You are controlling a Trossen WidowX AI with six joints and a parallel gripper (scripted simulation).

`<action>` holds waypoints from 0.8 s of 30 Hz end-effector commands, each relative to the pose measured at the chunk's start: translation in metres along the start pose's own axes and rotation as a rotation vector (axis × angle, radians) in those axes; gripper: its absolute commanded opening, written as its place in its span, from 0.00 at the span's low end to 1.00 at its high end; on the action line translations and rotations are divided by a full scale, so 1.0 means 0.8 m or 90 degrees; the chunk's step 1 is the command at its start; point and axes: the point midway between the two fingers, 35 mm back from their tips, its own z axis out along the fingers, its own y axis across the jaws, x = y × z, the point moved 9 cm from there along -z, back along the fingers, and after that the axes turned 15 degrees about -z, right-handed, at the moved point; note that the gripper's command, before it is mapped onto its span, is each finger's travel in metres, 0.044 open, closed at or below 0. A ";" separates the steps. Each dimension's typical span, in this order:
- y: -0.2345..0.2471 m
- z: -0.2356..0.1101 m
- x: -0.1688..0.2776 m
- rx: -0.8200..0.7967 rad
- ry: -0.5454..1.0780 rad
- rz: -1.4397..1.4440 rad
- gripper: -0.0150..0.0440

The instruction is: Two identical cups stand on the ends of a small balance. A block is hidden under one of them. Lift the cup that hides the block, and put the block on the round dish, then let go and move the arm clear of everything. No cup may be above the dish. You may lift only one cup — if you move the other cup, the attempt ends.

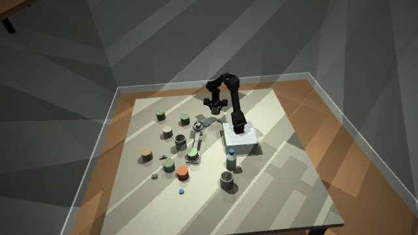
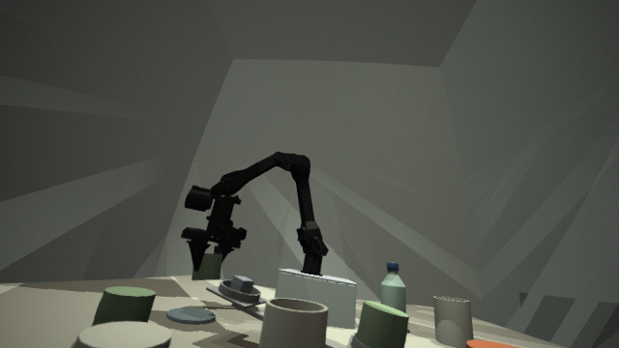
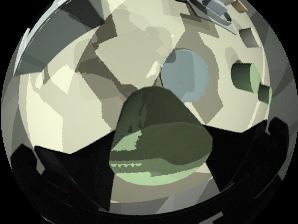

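Observation:
My gripper (image 1: 215, 109) (image 2: 210, 262) is shut on an upright green cup (image 1: 215, 111) (image 2: 207, 269) (image 3: 160, 150) and holds it above the table. The round blue-grey dish (image 1: 208, 123) (image 2: 191, 315) (image 3: 186, 75) lies beside and below the held cup, fully seen in the wrist view. The grey block (image 1: 198, 125) (image 2: 243, 284) sits uncovered inside the ring at one end of the balance (image 1: 196, 138) (image 2: 213, 290). That end is tilted up. The other green cup (image 1: 192, 153) (image 2: 383, 325) stands tilted on the lower end.
Several similar green cylinders (image 1: 160, 115) (image 1: 185, 119) (image 1: 168, 165), a pale cylinder (image 1: 168, 132) and a hollow grey cup (image 1: 180, 142) (image 2: 294, 326) stand near the balance. A bottle (image 1: 231, 162) (image 2: 393, 291) and another hollow cup (image 1: 226, 181) (image 2: 453, 321) stand near the white arm base (image 1: 240, 148) (image 2: 316, 297).

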 end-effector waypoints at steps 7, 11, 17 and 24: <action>0.019 0.018 0.004 -0.006 -0.005 -0.003 0.25; 0.019 0.040 0.004 -0.006 -0.005 -0.003 0.25; 0.020 0.061 0.003 -0.006 -0.005 -0.003 0.25; 0.020 0.066 0.003 -0.006 -0.005 -0.003 0.25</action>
